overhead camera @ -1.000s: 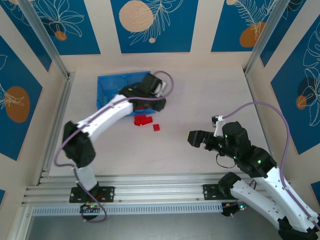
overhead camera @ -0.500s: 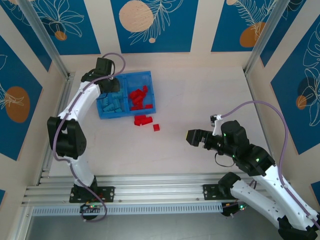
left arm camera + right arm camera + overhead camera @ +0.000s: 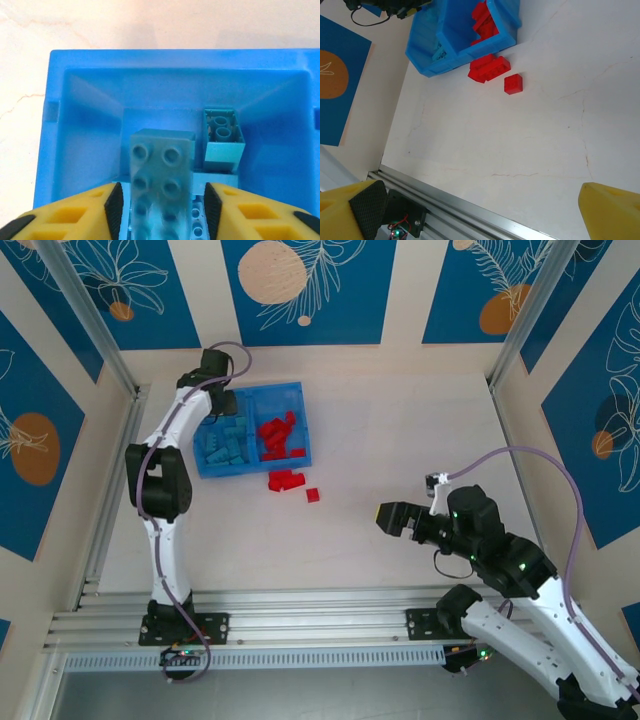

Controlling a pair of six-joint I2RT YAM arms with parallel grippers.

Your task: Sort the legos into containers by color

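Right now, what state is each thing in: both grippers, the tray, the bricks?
left gripper: open over the tray's left compartment.
teal brick: between the left gripper's fingers, a gap on each side, blurred.
right gripper: open, nothing between its fingers.
tray: upright, both compartments partly filled.
teal bricks: piled in the left compartment.
red bricks: piled in the right compartment.
loose red bricks: on the table beside the tray, unsorted.

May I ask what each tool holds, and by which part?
Nothing gripped: the left tool is open around a teal brick, not touching; right tool empty.
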